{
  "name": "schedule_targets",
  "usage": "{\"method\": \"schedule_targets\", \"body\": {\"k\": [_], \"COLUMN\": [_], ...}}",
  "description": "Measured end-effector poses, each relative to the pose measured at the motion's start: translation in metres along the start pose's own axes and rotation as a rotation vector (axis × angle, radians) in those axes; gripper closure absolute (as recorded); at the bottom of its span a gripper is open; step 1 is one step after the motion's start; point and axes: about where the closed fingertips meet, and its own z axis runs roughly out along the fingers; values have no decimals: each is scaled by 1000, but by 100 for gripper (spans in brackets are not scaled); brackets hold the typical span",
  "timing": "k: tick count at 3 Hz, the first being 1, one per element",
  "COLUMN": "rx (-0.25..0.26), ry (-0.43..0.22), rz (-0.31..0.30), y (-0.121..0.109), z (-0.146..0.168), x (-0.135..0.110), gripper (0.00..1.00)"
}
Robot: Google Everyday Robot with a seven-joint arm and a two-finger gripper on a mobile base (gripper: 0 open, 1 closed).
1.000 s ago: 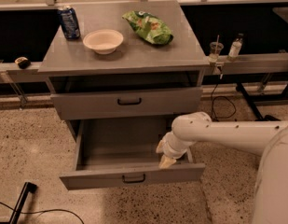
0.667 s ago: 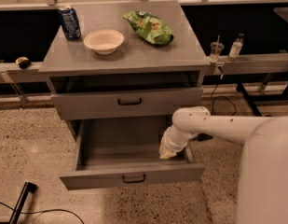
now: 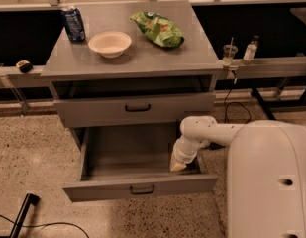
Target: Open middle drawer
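Camera view: the print on the dark blue drinks can (image 3: 73,24) and the crumpled green snack bag (image 3: 157,29) is too small to read. The middle drawer (image 3: 103,190), a wide flat grey front with a small black bar handle, stands pulled well out beneath a shut grey drawer front (image 3: 93,113). The white arm's cream-tipped gripper (image 3: 178,165) reaches down inside the drawer's right front corner; its grasp cannot be told.

Warm overhead light brightens the table top (image 3: 157,58), and deep shadow pools beneath it. The gripper (image 3: 178,165) hangs at the right side of the dim open drawer (image 3: 103,190).
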Motion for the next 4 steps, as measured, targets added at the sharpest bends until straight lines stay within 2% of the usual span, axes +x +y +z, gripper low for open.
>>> {"method": "schedule_targets", "body": {"k": [1, 2, 3, 4], "rx": [-80, -81, -147, -147], "ry": [-12, -13, -46, -46], "rz": [-1, -2, -35, -35], "y": [26, 26, 54, 53], "z": [25, 25, 27, 27], "x": [-3, -3, -18, -18], "gripper": [100, 100, 100, 100]}}
